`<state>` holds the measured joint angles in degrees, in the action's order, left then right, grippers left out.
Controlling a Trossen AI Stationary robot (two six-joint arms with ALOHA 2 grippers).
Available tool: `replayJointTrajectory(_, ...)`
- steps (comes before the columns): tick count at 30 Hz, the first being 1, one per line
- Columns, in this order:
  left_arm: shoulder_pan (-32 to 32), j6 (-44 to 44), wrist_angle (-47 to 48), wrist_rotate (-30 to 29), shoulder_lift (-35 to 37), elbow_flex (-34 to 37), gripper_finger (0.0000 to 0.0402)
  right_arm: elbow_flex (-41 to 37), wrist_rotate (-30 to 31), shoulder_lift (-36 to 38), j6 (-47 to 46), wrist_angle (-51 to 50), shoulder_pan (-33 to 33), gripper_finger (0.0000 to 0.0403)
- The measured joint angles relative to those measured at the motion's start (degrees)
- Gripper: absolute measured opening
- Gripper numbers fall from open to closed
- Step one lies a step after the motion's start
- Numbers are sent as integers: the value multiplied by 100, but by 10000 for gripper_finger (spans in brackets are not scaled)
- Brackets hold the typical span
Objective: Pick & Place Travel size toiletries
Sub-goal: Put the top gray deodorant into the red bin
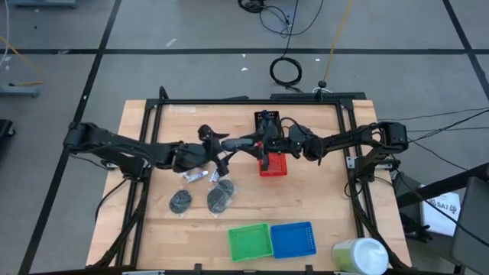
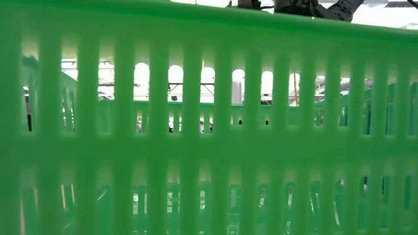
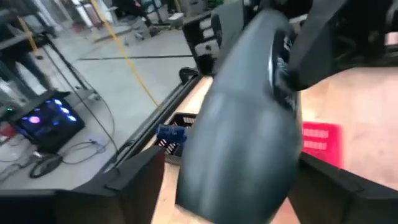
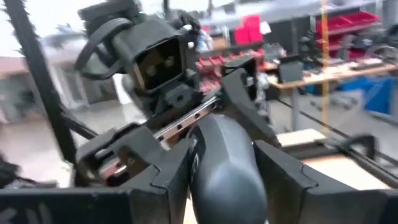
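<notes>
A dark blue-grey mini bottle hangs in the air between the two arms, above the table's middle near the red basket. Only one gripper has it: the right gripper pinches it between its two dark fingers, and the left gripper is opening and moving away from the same smooth bottle. Up close in the left wrist view there is a small patch of pale marking on the bottle's side, too blurred to read.

On the wood in front of the left arm lie two round dark pads in clear wrap, side by side and near each other, with two thin white tubes just behind them. Whether more small items lie under the arm I cannot tell.

A black basket sits at the table's far edge behind the red one, with something blue in it. At the near edge the green basket and the blue basket stand touching, and the large white-and-green cylinder lies at the near right corner. The green basket's slatted wall fills the low view almost completely.

A white sign on the floor right of the table carries dark lettering I cannot make out.
</notes>
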<state>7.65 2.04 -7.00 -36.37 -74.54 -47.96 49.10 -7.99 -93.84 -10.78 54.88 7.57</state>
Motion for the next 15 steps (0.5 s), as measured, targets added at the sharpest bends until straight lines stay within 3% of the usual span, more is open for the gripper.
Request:
replayJointTrajectory(3, 186, -135, 581, 236, 350, -262, 330, 0, -53, 89, 6, -124, 29, 140)
replayJointTrajectory(7, 471, 36, 644, 441, 771, -354, 350, -44, 100, 228, 181, -755, 102, 129)
replayJointTrajectory(11, 629, 64, 781, 206, 1000, -338, 351, -4, 141, 495, 213, -797, 128, 129)
replayJointTrajectory(15, 637, 18, 1111, -159, 1064, -333, 339, -42, -223, 551, 236, -1297, 131, 129)
